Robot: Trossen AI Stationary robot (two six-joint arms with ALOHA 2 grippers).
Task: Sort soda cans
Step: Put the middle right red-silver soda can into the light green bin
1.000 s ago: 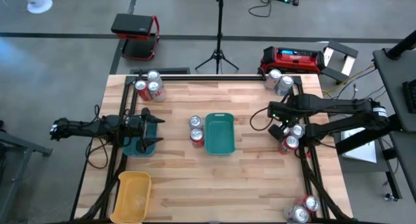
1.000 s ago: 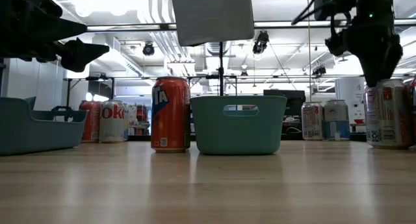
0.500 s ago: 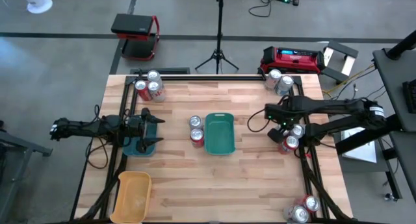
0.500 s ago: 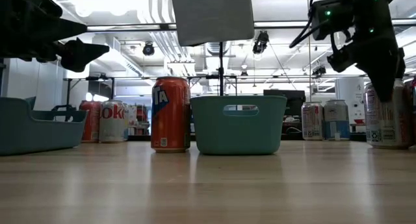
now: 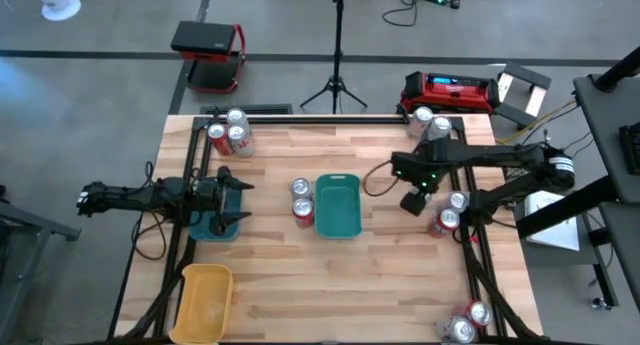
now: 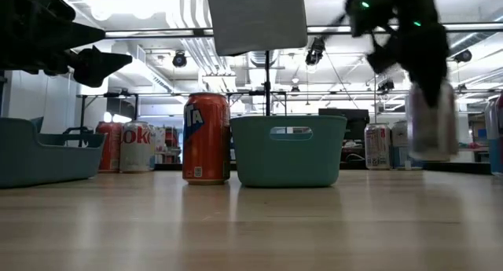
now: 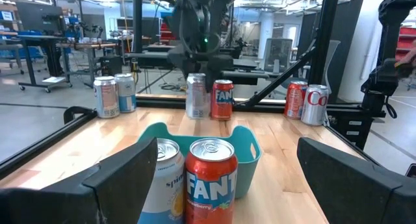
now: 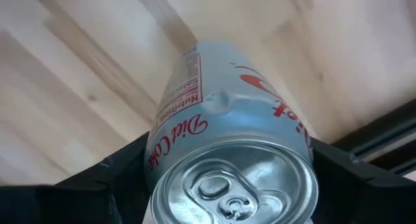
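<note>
My right gripper (image 5: 411,201) is shut on a silver Diet Coke can (image 8: 231,139), which hangs above the table (image 5: 380,275) to the right of the middle teal tray (image 5: 338,206). In the low view this can (image 6: 431,122) is clear of the wood. An orange Fanta can (image 6: 206,137) and a silver can (image 5: 301,188) stand against that tray's left side. My left gripper (image 5: 236,198) waits open above a teal tray (image 5: 213,226) at the table's left. My right gripper pinches the Diet Coke can's upper wall (image 8: 162,156), just below the top rim, between its two fingers, one on each side. The fingers (image 8: 110,185) come from above, pointing down. The can hangs upright below them, lifted clear of the table.
Can clusters stand at the far left (image 5: 228,133), far right (image 5: 428,125), right edge (image 5: 449,212) and near right corner (image 5: 466,323). A yellow tray (image 5: 205,300) lies at the near left. The wood in front of the middle tray is bare.
My right gripper has lifted the silver can out of the group at the right edge and carried it toward the table's left, toward the middle teal tray. The can stays upright and now hangs clear of the table.
</note>
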